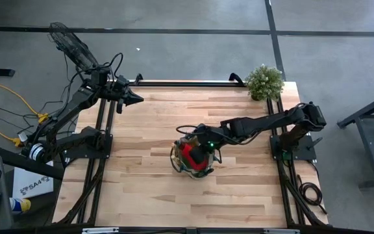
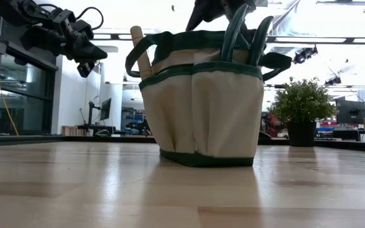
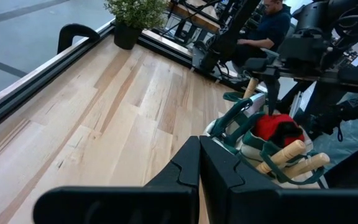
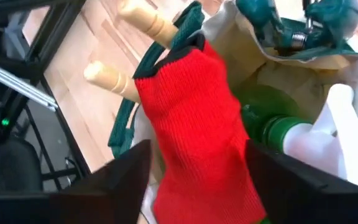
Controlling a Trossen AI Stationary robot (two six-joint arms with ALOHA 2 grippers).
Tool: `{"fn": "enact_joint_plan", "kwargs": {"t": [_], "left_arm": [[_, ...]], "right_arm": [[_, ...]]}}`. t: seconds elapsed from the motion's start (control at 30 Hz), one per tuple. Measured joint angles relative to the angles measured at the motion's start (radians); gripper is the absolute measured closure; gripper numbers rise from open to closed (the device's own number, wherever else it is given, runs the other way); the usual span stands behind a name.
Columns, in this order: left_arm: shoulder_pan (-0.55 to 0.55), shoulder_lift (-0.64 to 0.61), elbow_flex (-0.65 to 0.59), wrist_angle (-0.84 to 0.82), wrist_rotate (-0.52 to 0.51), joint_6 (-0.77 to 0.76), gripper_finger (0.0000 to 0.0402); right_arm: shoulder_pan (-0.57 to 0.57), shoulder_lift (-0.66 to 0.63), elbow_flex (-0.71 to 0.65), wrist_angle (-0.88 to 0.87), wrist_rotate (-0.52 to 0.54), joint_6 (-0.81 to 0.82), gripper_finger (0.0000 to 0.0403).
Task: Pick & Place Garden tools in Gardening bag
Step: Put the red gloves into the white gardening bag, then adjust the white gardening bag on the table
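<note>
Two smooth wooden handles (image 4: 138,18) flank a ribbed red knit glove (image 4: 197,124) in the round canvas bag (image 2: 201,107); right claw (image 4: 194,168) released, left claw (image 3: 197,180) clenched.

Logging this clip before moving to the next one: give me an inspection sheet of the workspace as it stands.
Surface: wooden table, bare apart from the bag and plant.
Job's things: gardening bag stands upright near the table's middle; inside it a red glove, green spray bottle, wooden tool handles and green-handled shears.
Clutter: potted plant at the far right corner.
Grippers: right gripper open, directly over the bag with the glove between its fingers; left gripper shut, raised at the table's far left edge.
Cables: yellow cable on the floor to the left; black cable by the right arm's base.
Surroundings: a seated person beyond the table.
</note>
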Motion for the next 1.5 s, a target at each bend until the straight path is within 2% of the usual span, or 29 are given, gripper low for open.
{"fn": "enact_joint_plan", "kwargs": {"t": [0.1, 0.17, 0.3, 0.43, 0.73, 0.83, 1.1, 1.27, 1.4, 1.5], "left_arm": [[0.000, 0.000, 0.000, 0.000, 0.000, 0.000, 0.0402], [0.000, 0.000, 0.000, 0.000, 0.000, 0.000, 0.0402], [0.000, 0.000, 0.000, 0.000, 0.000, 0.000, 0.0402], [0.000, 0.000, 0.000, 0.000, 0.000, 0.000, 0.0402], [0.000, 0.000, 0.000, -0.020, 0.000, 0.000, 0.0402], [0.000, 0.000, 0.000, -0.030, 0.000, 0.002, 0.0402], [0.000, 0.000, 0.000, -0.031, 0.000, 0.003, 0.0402], [0.000, 0.000, 0.000, -0.038, -0.003, 0.003, 0.0402], [0.000, 0.000, 0.000, -0.050, -0.006, 0.004, 0.0402], [0.000, 0.000, 0.000, -0.055, -0.006, 0.004, 0.0402]], "right_arm": [[-0.014, 0.000, 0.000, 0.004, -0.003, 0.007, 0.0110], [-0.031, -0.001, 0.000, 0.010, -0.042, 0.014, 0.0083], [-0.051, -0.011, 0.000, 0.072, -0.127, 0.051, 0.0063], [-0.036, -0.013, 0.001, 0.152, -0.158, 0.062, 0.0073], [0.081, -0.014, 0.055, 0.139, -0.146, 0.065, 0.0121], [0.129, -0.010, 0.056, 0.107, -0.080, 0.023, 0.0134], [0.199, 0.037, 0.056, 0.054, 0.105, -0.223, 0.0155], [0.218, 0.086, 0.055, 0.053, 0.150, -0.330, 0.0156], [0.228, 0.128, 0.055, 0.048, 0.189, -0.356, 0.0156], [0.231, 0.150, 0.055, 0.039, 0.180, -0.350, 0.0158]]}}
